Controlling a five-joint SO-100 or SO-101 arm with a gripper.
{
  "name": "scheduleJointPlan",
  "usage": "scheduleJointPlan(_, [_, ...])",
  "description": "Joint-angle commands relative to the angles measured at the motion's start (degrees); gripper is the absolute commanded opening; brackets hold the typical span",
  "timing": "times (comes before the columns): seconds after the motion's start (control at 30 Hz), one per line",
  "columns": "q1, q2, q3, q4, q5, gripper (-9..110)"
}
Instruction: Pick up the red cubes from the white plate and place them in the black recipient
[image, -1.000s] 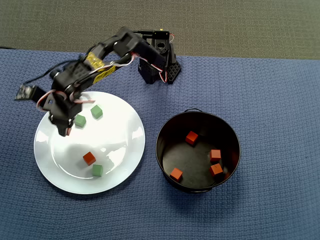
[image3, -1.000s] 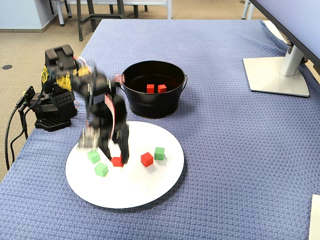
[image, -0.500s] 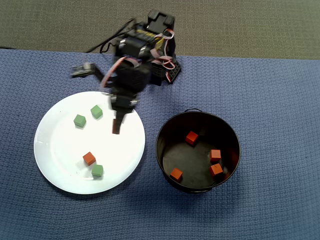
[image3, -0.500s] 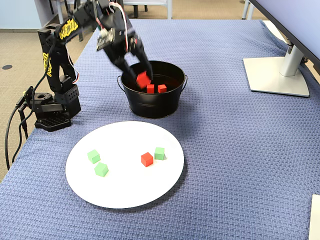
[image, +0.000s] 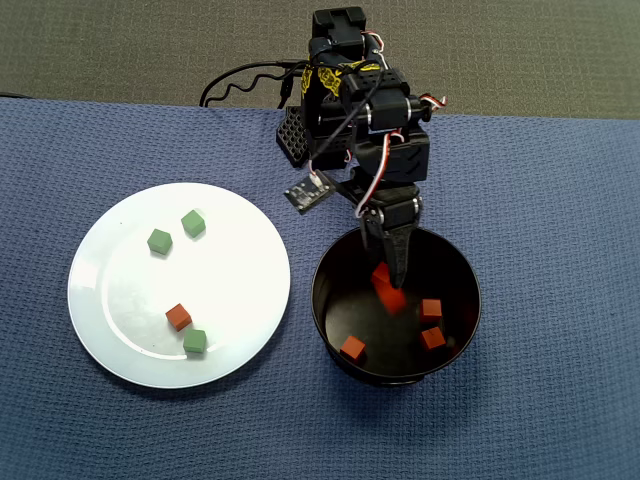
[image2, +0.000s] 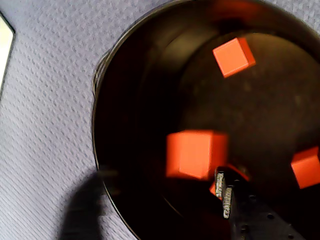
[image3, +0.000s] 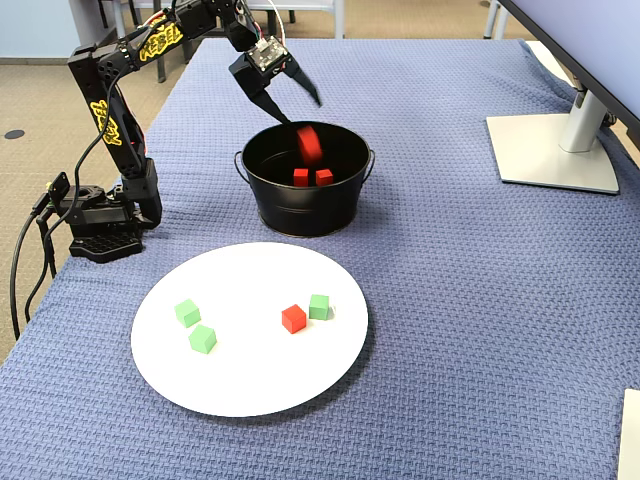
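Released red cube (image3: 309, 144) now falling into black pot (image3: 330, 212), gripper (image3: 297, 103) spread, wrist view blurred

Gripper (image3: 298, 108) is seen above the black pot (image3: 306, 205), jaws spread apart. A blurred red cube (image3: 309, 144) is seen in mid-air just below the fingertips, over the pot mouth. Four red cubes (image3: 311, 177) are visible inside. On the white plate (image3: 250, 385), one red cube (image3: 293, 319) is seen touching a green cube (image3: 319, 307); two more green cubes (image3: 195, 326) are seen near the left side.
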Motion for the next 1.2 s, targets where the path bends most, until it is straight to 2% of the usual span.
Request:
scheduleJointPlan(0.0, [6.6, -1.2, -10.5, 5.3, -3.6, 30])
scheduleJointPlan(0.17, [22.4, -2.1, -13.4, 8.4, -9.3, 28])
scheduleJointPlan(0.3, [36.7, -5.9, -12.2, 5.4, -13.6, 27])
scheduleJointPlan(0.53, [49.4, -16.3, -10.8, 0.3, -20.4, 26])
scheduleJointPlan(0.8, [53.2, -29.4, -11.9, -4.0, -26.6, 26])
scheduleJointPlan(1.03, [51.6, -35.7, -9.8, -9.1, -49.0, 26])
scheduleJointPlan(1.17, [51.2, -36.1, -12.5, -5.4, -58.5, 24])
